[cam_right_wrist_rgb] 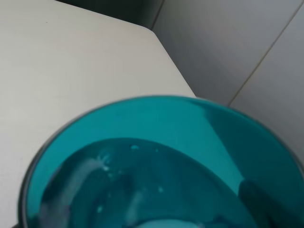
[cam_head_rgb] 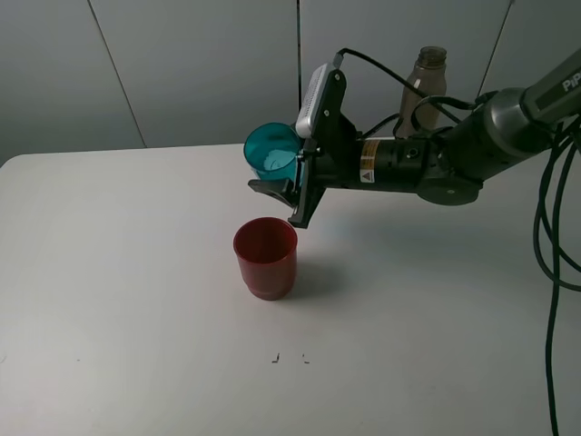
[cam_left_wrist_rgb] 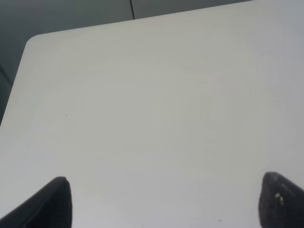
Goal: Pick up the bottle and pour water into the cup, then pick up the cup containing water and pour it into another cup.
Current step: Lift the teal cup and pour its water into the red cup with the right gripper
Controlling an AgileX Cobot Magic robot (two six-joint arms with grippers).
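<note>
Spanning scene: white tabletop (cam_head_rgb: pixel 118 300), bare beneath left gripper (cam_left_wrist_rgb: pixel 168 202), whose jaws stand wide apart, holding nothing. Right gripper (cam_head_rgb: pixel 292 168) reaches in from right, clamped on tumbler. Tall smoky grey-brown translucent plastic bottle (cam_head_rgb: pixel 425 77) upright at back, behind right arm, out of the way. Wide opaque dark red plastic cup (cam_head_rgb: pixel 265 258) upright on tabletop. Small translucent teal-blue plastic tumbler (cam_head_rgb: pixel 270 153) held aloft, tipped, above and just behind red cup; nothing between. Pour probably needs tumbler lip directly over red mouth.
</note>
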